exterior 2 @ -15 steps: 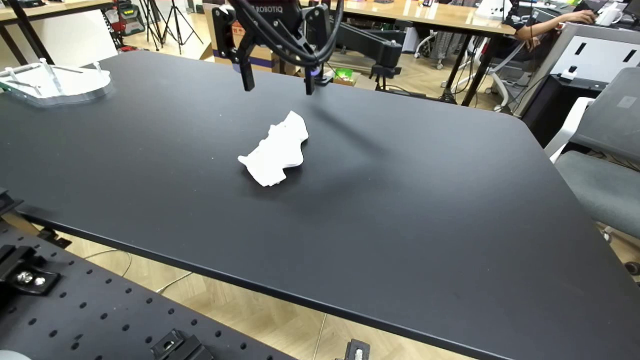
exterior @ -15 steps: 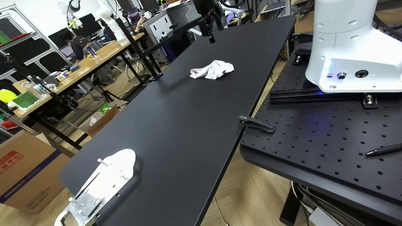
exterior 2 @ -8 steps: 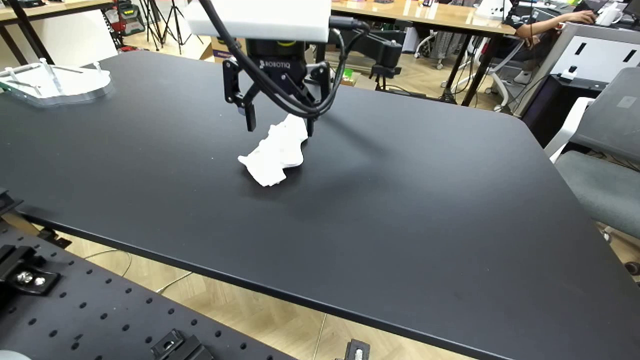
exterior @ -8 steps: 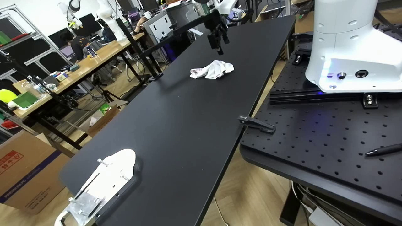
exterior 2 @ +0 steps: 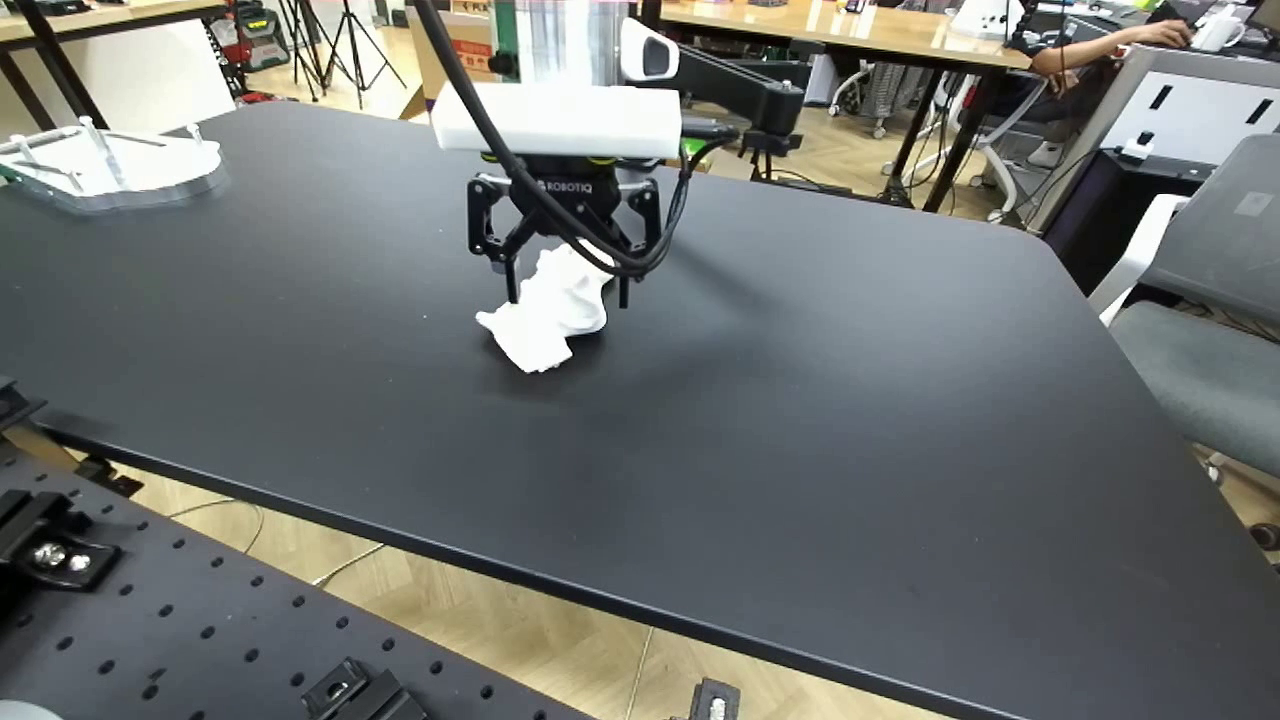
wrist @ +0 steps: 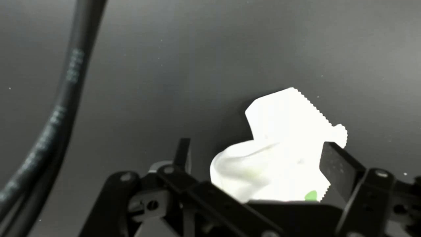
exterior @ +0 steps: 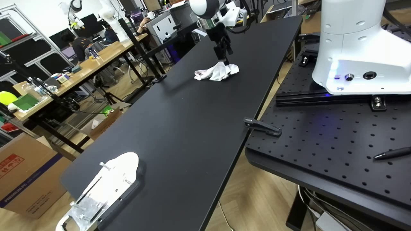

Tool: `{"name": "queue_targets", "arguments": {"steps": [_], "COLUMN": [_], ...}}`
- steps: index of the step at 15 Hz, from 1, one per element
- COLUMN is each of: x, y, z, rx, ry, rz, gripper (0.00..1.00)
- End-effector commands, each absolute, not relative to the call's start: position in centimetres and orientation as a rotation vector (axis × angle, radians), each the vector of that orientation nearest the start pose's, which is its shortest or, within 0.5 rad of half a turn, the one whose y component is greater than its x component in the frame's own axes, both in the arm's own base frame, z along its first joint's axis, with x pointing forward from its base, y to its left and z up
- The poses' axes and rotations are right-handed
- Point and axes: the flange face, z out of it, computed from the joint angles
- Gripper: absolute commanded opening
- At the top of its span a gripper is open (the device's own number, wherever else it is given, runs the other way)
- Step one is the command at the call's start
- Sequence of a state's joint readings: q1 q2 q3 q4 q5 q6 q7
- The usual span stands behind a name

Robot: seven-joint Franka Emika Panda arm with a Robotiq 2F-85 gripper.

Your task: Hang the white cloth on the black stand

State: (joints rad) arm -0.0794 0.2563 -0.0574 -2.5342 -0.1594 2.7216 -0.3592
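Observation:
The white cloth lies crumpled on the black table, seen in both exterior views and the wrist view. It has a scalloped edge and a small green patch. My gripper is open and points down over the cloth, one finger on each side of it. In the wrist view the gripper has its right finger close against the cloth's edge and its left finger apart from it. The black stand rises at the table's far edge with a bar reaching sideways; its bar end shows behind my gripper.
The black table carries a white and clear plate with upright pegs at its far end. A black clamp sits at the table edge by the perforated robot base plate. A grey chair stands beside the table.
My open gripper has come down from above the table to the cloth, now with its fingers around it. The cloth and the stand have not moved.

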Motion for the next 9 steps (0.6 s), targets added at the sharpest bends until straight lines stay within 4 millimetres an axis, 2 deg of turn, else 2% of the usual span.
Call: {"name": "queue_targets", "arguments": {"steps": [1,5,6,7,9], "x": [46.6,47.9,48.2,48.4,48.8], "y": [-5.5,-4.7,-4.5,-4.3,-4.1], "z": [16.5,15.5,15.3,15.1,14.9], "rx": [-3.131,-3.116,-3.117,-3.113,-3.112], "ry": [-0.68,-0.741,-0.748,-0.763,-0.777], "rz": [0.134,0.137,0.138,0.144,0.146], "gripper": [1.0,1.0,0.75,0.74,0.6]}}
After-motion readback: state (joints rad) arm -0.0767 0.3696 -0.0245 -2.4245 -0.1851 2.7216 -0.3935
